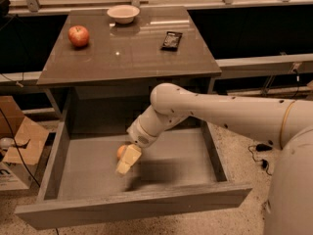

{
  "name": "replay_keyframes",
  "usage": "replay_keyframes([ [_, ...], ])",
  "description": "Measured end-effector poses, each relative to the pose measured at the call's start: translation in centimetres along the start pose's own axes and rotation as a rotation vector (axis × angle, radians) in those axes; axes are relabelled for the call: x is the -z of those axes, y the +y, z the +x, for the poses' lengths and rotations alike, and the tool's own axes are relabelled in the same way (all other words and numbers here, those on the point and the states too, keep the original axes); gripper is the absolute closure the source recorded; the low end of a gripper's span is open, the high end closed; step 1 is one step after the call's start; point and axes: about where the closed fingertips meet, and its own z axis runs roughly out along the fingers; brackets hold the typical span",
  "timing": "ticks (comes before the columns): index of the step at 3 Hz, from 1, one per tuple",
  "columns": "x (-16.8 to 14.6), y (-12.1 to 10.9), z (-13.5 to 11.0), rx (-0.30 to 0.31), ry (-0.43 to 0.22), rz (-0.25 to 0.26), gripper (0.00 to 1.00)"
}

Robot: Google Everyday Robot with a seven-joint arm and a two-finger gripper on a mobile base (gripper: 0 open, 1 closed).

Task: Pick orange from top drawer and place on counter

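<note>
The top drawer (88, 177) is pulled open below the counter (132, 53). The orange (120, 152) lies on the drawer floor, left of centre, and only its left part shows. My gripper (125, 162) reaches down into the drawer from the right. It sits right against the orange, covering its right side. My white arm crosses the drawer's right half.
On the counter stand a red apple (78, 35) at the back left, a white bowl (123, 13) at the back, and a black packet (171, 40) to the right. A cardboard box (19, 146) stands on the floor left of the drawer. Cables (261, 153) lie to the right.
</note>
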Motion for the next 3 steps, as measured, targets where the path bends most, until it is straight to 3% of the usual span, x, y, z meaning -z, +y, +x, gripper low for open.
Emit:
replay_keyframes([
  [1,0.13,-0.91,2.1,-0.043,0.028,0.013,0.03],
  [3,-0.2,0.0,1.82,-0.057,0.018,-0.002,0.47],
])
